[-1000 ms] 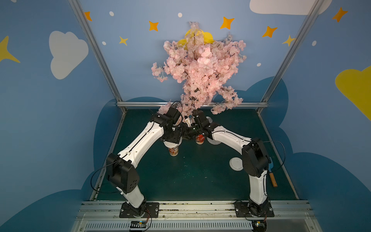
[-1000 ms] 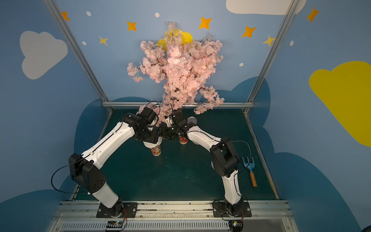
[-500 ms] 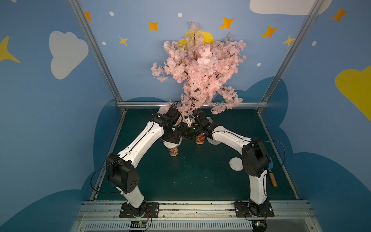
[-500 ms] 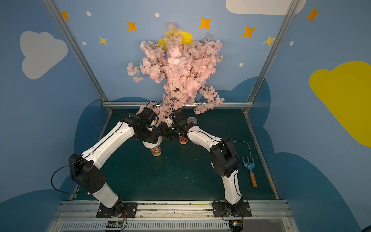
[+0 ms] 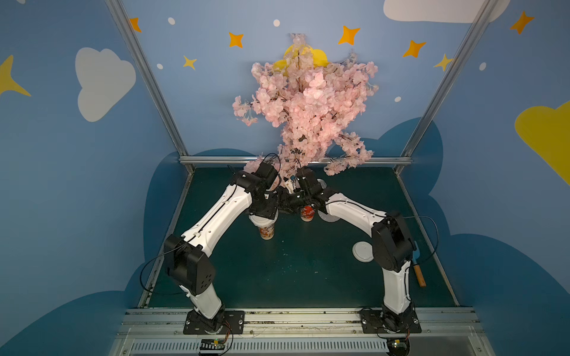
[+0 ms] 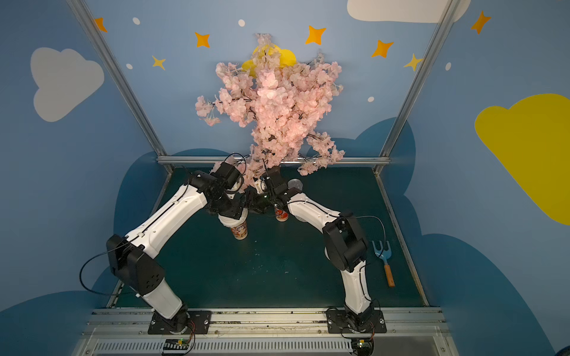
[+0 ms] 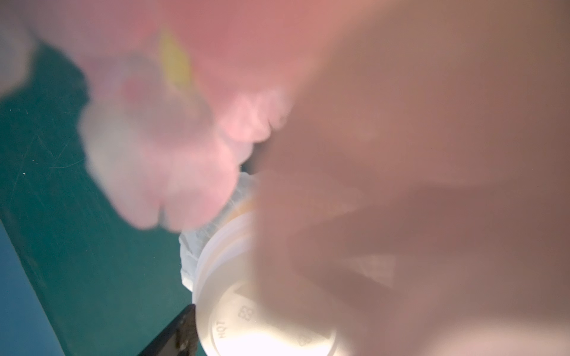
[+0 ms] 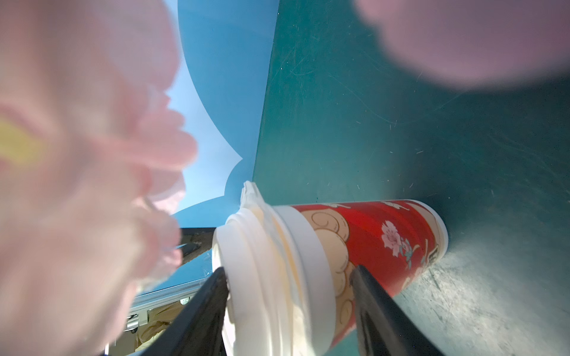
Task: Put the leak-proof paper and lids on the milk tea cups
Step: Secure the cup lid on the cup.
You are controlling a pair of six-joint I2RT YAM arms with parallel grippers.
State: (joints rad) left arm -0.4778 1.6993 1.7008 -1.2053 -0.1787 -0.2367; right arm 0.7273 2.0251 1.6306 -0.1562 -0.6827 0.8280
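Nearest my bases, a spare white lid [image 5: 361,251] is lying flat on the green table [image 5: 293,277], well apart from the work and, I judge, not being needed; a blue fork [image 6: 382,257] is lying off to my right.

Further out, my left gripper [image 5: 263,212] is hanging over the nearer milk tea cup [image 5: 267,230]. The leak-proof paper [image 7: 188,257] is sitting crinkled between the cup's rim and a fitted lid [image 7: 228,308], likely so that the lid is pinning it as a seal. One finger [image 7: 180,331] is showing just beside that lid and the rest is hiding behind blurred blossom, so I cannot tell whether I am gripping.

Beyond, my right gripper [image 8: 288,272] is standing released, its jaws straddling the capped top of the same cup [image 8: 385,240] without clamping; its paper [image 8: 250,192] is peeking out from under the cap [image 8: 246,262].

Farthest, the pink blossom tree [image 5: 308,104] is drooping over both wrists.
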